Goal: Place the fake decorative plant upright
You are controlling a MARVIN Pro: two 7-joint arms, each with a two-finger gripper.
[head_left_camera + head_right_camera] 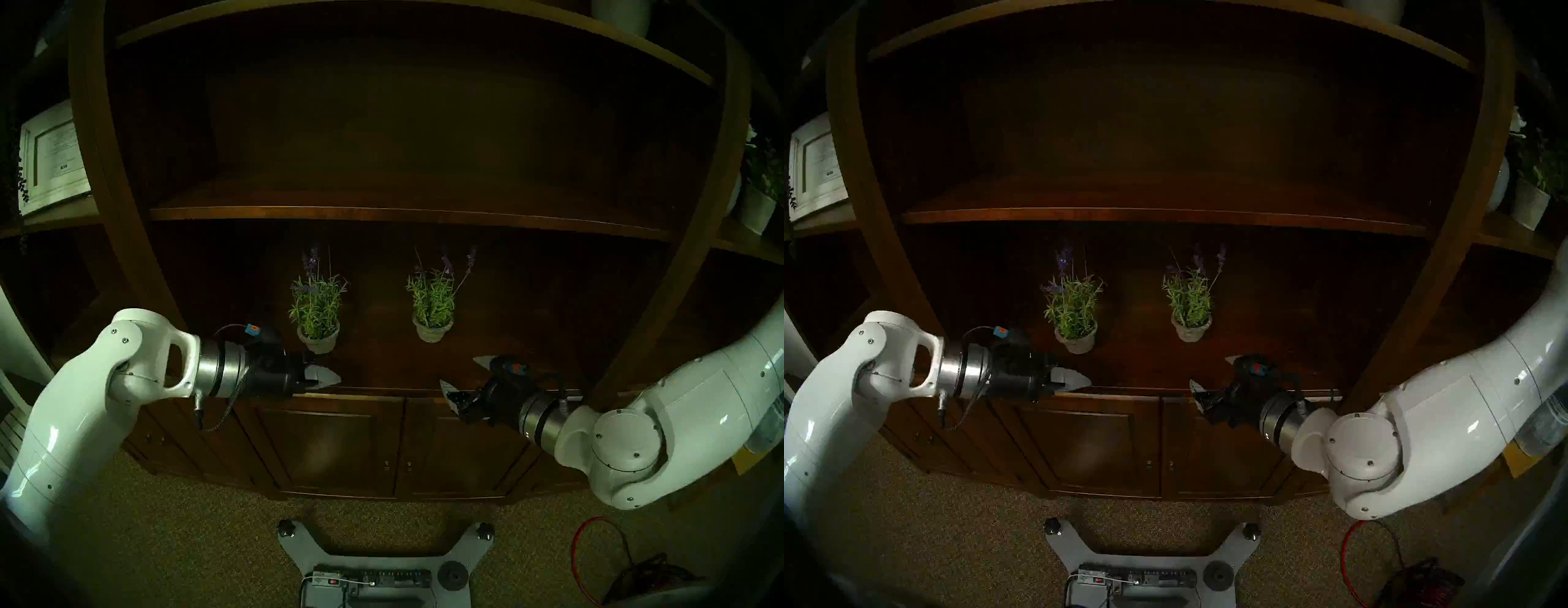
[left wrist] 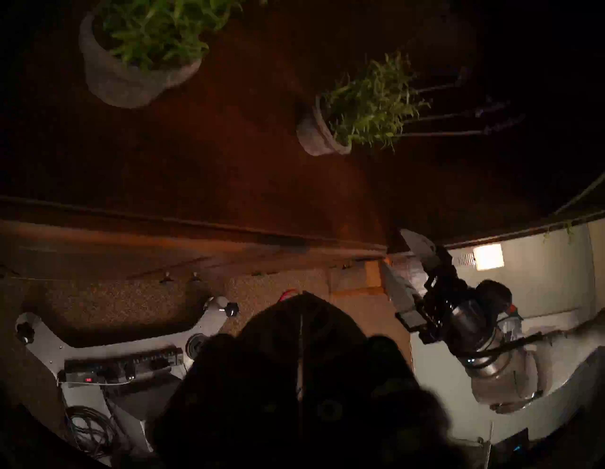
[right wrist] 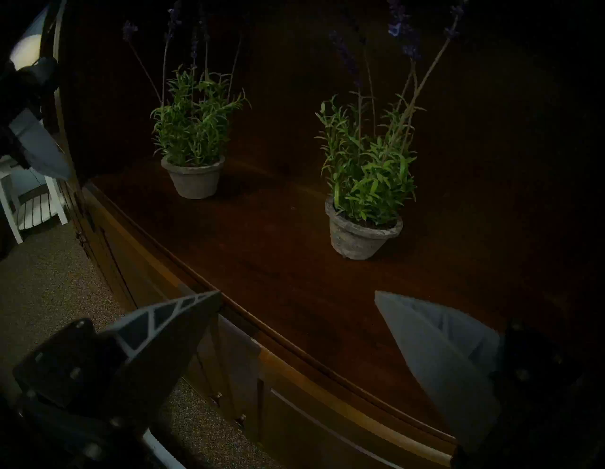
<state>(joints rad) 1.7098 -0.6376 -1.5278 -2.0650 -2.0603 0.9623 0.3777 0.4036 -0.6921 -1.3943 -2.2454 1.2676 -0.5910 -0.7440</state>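
- Head left view: two potted lavender plants stood upright on the dark wooden shelf, well apart. Left plant in a grey pot; right plant likewise.
- Same view: left gripper hung near the shelf's front edge, just below and left of the left plant, fingers pressed together, nothing held. Right gripper sat below the right plant, fingers spread wide, empty.
- Same view: framed picture on a side shelf at far left; white-potted plant at far right; cabinet doors below; red cable on the carpet.
- Head right view: same layout. Left plant and right plant upright; left gripper closed; right gripper wide; shelf.
- Left wrist view, tilted: left plant near the top edge, right plant farther off; both stood apart from the shelf edge. Own fingers dark, meeting along a thin seam. Right gripper visible at the right, spread.
- Right wrist view: right plant nearest, left plant behind, both upright on the shelf. Own fingers far apart at the bottom corners, nothing between. Left gripper at the left edge.
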